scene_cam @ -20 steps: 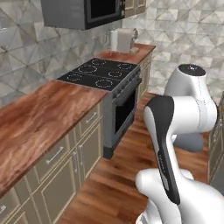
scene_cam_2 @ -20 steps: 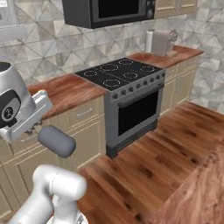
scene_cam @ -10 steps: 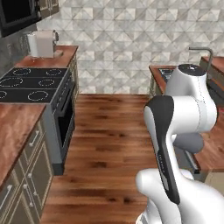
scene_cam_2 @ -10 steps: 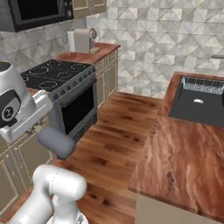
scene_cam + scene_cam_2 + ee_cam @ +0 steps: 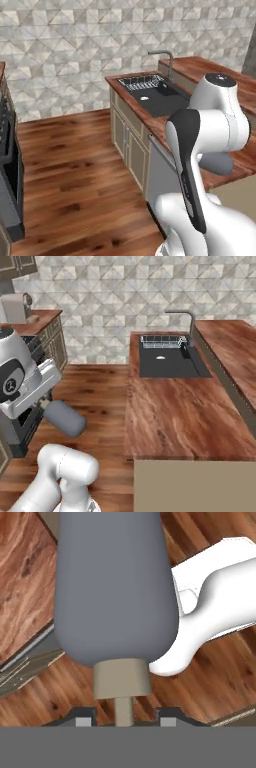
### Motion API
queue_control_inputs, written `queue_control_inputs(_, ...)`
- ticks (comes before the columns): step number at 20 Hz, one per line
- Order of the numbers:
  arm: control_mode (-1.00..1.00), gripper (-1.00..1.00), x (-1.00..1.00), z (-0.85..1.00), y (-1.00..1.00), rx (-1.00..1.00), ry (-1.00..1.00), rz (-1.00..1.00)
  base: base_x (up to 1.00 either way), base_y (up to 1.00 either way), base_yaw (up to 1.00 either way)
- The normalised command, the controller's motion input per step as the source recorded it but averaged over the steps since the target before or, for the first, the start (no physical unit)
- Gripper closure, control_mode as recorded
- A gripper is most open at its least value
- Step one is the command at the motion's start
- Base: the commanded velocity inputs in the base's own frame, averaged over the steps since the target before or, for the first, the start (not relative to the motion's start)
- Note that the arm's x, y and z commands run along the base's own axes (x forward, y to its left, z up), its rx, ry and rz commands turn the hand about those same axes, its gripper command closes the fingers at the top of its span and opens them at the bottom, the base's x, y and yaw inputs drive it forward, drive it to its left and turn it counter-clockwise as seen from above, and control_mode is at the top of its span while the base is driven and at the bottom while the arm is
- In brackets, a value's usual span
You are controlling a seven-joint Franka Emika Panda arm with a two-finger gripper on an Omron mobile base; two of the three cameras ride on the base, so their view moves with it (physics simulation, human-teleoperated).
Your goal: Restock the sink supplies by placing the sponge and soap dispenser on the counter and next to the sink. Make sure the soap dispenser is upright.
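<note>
My gripper [image 5: 125, 719] is shut on the soap dispenser, its jaws closed on the thin stem under the tan pump top [image 5: 122, 684]. The grey-blue bottle [image 5: 115, 587] reaches away from the hand over the wood floor. It also hangs beside my arm as a grey cylinder [image 5: 62, 417], and in the left base view [image 5: 216, 163]. The black sink [image 5: 170, 361] [image 5: 160, 97], with faucet [image 5: 187, 318] and wire rack [image 5: 160, 341], lies in the reddish-brown counter [image 5: 175, 416] ahead to the right. The sponge is out of view.
A stove [image 5: 35, 348] and a counter with a small appliance [image 5: 17, 308] stand at the left. A raised wooden ledge [image 5: 225, 346] runs behind the sink. Open wood floor [image 5: 75, 165] lies between stove and sink cabinets [image 5: 127, 137].
The base has turned, so both base views have swung from the stove to the sink counter. The bottle stays in the shut gripper beside the arm.
</note>
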Motion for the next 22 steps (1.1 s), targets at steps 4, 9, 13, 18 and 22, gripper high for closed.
queue_control_inputs(4, 1.0, 1.0, 0.0, 0.0, 0.0, 0.0, 0.0, 0.0, 0.68, 1.0, -0.44)
queue_control_inputs(9, 1.0, 1.0, 0.0, 0.0, 0.0, 0.0, 0.0, 0.0, 0.71, 1.0, -0.43)
queue_control_inputs(13, 1.0, 1.0, 0.0, 0.0, 0.0, 0.0, 0.0, 0.0, 0.62, 0.52, -0.45)
queue_control_inputs(18, 1.0, 1.0, 0.0, 0.0, 0.0, 0.0, 0.0, 0.0, 0.63, 0.32, -0.52)
queue_control_inputs(22, 1.0, 1.0, 0.0, 0.0, 0.0, 0.0, 0.0, 0.0, 0.61, 0.52, -0.46)
